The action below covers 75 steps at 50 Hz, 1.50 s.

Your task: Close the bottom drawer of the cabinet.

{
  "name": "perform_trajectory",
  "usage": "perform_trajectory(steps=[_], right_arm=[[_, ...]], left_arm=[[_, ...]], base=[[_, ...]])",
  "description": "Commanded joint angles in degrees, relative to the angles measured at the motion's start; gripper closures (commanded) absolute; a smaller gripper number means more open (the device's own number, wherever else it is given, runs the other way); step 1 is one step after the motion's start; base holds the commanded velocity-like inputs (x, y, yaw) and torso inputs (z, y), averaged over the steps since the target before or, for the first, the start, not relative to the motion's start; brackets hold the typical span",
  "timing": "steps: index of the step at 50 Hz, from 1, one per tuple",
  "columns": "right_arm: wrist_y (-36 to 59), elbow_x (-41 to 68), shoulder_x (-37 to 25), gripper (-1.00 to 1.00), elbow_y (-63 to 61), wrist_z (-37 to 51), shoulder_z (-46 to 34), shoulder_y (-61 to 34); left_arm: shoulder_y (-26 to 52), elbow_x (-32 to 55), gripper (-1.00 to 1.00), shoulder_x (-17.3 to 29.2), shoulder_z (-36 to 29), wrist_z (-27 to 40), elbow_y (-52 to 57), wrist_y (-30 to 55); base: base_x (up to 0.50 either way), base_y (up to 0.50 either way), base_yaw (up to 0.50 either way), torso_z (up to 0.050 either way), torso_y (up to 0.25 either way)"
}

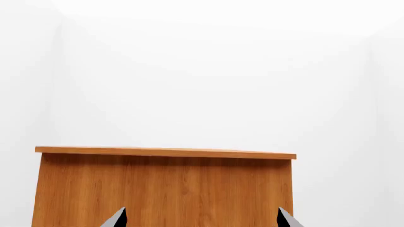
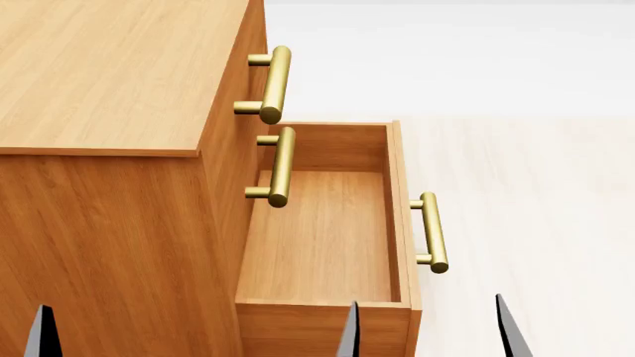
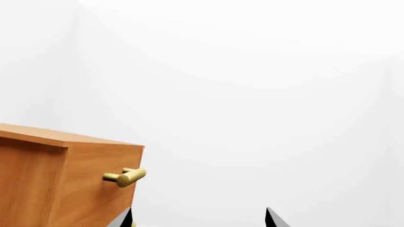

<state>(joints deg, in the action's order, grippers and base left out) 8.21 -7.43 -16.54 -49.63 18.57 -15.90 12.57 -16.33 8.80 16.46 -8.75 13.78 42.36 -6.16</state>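
The cabinet [image 2: 109, 74] stands at the left of the head view, its front facing right. The bottom drawer [image 2: 323, 238] is pulled out to the right and its box is empty. Its brass handle [image 2: 430, 232] sticks out from the drawer front. Two upper handles [image 2: 273, 83] sit on shut drawers. My right gripper [image 2: 429, 335] is open and empty, low in the head view, in front of the drawer's near end and its handle. My left gripper [image 1: 202, 220] is open, facing the cabinet's side [image 1: 164, 189]. One left fingertip [image 2: 41, 335] shows. The right wrist view shows the cabinet's corner [image 3: 94, 179] and top handle [image 3: 126, 177].
A pale floor [image 2: 536, 223] spreads to the right of the drawer. Plain white walls [image 1: 215, 71] stand behind the cabinet. No other objects show.
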Motion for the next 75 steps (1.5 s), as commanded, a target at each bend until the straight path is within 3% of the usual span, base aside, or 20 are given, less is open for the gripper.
perform_trajectory(steps=[1, 15, 25, 44, 75], right_arm=[[3.01, 0.25, -0.79, -1.00, -1.83, 0.20, 1.77, -0.20], [8.12, 2.34, -3.57, -1.00, -5.13, -0.61, 7.34, 0.40], [8.05, 8.83, -4.68, -1.00, -3.68, -0.97, 14.42, 1.52], [8.55, 11.42, -6.28, -1.00, -6.33, 0.65, 24.17, 7.08], [5.13, 30.04, -6.86, -1.00, 15.12, -6.58, 30.65, -3.35]], left_arm=[[-0.38, 0.22, -1.00, 0.29, -0.15, 0.27, -0.33, -0.60], [-0.77, -0.66, -1.00, 0.02, -1.32, 0.53, -1.73, -1.95], [-1.89, -1.77, -1.00, -0.09, -2.19, 0.92, -2.05, -3.07], [-2.83, -1.59, -1.00, 0.62, -2.08, 1.61, -1.66, -3.72], [-1.79, -1.59, -1.00, 1.15, -3.07, 2.29, -2.30, -3.28]], base=[[0.00, 0.00, 0.00, 0.000, 0.000], [0.00, 0.00, 0.00, 0.000, 0.000], [0.00, 0.00, 0.00, 0.000, 0.000], [0.00, 0.00, 0.00, 0.000, 0.000], [0.00, 0.00, 0.00, 0.000, 0.000]])
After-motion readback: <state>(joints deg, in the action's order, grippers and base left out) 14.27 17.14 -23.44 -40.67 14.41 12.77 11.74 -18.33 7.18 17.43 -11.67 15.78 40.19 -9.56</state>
